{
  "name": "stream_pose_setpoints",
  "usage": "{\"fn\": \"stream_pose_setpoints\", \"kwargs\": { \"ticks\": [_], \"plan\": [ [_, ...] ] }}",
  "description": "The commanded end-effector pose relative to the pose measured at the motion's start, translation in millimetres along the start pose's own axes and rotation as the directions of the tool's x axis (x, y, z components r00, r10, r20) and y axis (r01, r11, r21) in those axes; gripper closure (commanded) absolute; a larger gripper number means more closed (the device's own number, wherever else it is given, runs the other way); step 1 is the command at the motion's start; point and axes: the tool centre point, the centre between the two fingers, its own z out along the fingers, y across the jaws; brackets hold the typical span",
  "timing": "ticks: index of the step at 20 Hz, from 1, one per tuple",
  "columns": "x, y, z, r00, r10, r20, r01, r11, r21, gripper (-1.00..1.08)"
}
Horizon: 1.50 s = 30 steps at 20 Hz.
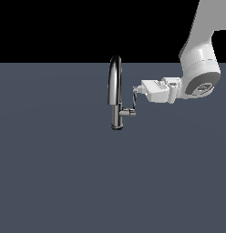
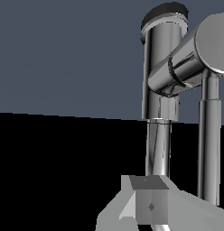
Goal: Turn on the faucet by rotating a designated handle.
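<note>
The white robot arm (image 1: 199, 68) reaches in from the exterior view's right, wrist turned sideways so the gripper (image 1: 138, 89) meets the lever from the side. The faucet (image 1: 115, 93) stands alone on the grey floor (image 1: 64, 173). Its handle (image 1: 131, 107) sticks out toward the gripper, blade pointing up, tip at the fingertips. Whether the fingers pinch it, I cannot tell. Nothing else blocks the way.

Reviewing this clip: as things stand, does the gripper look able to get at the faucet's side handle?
Probably yes. In the exterior view the gripper is level with the top of the handle's thin blade, at or very near it, with nothing between them. Actual contact can't be confirmed.
</note>
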Motion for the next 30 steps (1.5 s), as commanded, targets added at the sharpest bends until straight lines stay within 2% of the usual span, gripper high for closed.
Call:
{"fn": "stream_pose_setpoints", "kwargs": {
  "ticks": [1, 6, 14, 30],
  "plan": [
    [10.8, -0.9, 1.2, 0.999, 0.026, 0.024, -0.026, 0.999, 0.027, 1.08],
    [20.9, -0.9, 2.8, 0.998, 0.048, 0.046, -0.051, 0.997, 0.05, 1.08],
    [19.7, -0.8, 3.2, 0.998, 0.045, 0.044, -0.047, 0.998, 0.047, 1.08],
    [13.2, 36.6, 4.9, 0.998, 0.045, 0.044, -0.047, 0.998, 0.047, 1.08]
  ]
}}
